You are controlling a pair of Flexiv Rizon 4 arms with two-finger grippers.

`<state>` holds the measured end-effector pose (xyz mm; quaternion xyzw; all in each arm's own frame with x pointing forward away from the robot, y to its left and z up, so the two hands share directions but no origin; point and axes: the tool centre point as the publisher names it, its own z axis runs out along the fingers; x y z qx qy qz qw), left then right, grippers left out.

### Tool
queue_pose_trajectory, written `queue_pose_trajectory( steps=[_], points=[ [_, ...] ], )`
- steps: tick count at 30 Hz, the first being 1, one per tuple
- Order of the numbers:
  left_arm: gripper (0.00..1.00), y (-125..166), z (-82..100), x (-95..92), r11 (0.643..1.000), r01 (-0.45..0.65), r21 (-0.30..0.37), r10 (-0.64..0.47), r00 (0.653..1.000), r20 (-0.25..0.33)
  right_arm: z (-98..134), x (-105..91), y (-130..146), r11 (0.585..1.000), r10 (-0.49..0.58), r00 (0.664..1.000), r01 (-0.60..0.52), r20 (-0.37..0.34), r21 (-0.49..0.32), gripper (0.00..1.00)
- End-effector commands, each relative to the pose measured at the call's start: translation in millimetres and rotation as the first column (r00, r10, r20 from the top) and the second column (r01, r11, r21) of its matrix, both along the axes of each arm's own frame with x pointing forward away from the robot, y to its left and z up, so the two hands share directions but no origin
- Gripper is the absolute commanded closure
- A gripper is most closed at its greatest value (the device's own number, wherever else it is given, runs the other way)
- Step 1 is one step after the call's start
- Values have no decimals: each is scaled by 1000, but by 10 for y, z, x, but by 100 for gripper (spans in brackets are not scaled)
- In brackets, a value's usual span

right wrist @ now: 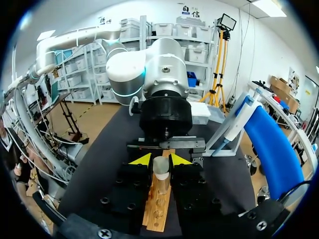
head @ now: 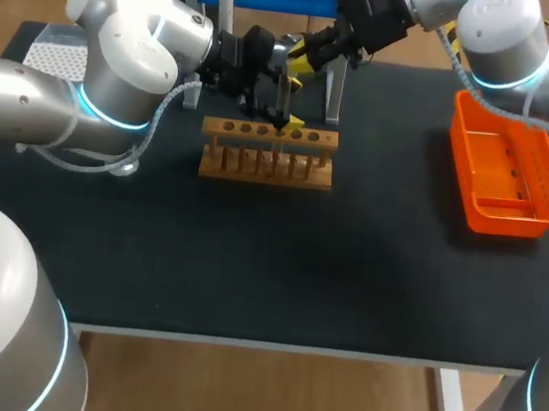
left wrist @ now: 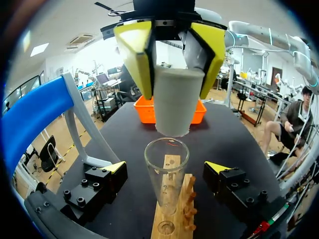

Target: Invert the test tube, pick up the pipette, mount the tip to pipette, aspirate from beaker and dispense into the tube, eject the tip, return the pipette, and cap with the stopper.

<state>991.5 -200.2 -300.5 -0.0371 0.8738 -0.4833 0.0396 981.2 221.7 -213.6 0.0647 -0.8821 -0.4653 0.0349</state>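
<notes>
Head view: the test tube (head: 286, 97) stands in the wooden rack (head: 268, 153) beneath the right gripper (head: 303, 59), where an off-centre push could tip it; left wrist view: the left gripper (left wrist: 166, 167) flanks it unclenched, any liquid inside indiscernible; right wrist view: the right gripper clamps the stopper (right wrist: 161, 166) just above its mouth.
</notes>
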Motion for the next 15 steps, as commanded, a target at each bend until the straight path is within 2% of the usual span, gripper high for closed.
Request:
queue_pose_trajectory(
  steps=[1,15],
  points=[
    [0,5,-2,8,1000,3,0,-3,1000,-1,-17,13,23,1000,4,1000,-4,-5,-3,100],
    [0,5,-2,8,1000,3,0,-3,1000,-1,-91,-20,56,1000,12,1000,-13,-8,-21,100]
  ],
)
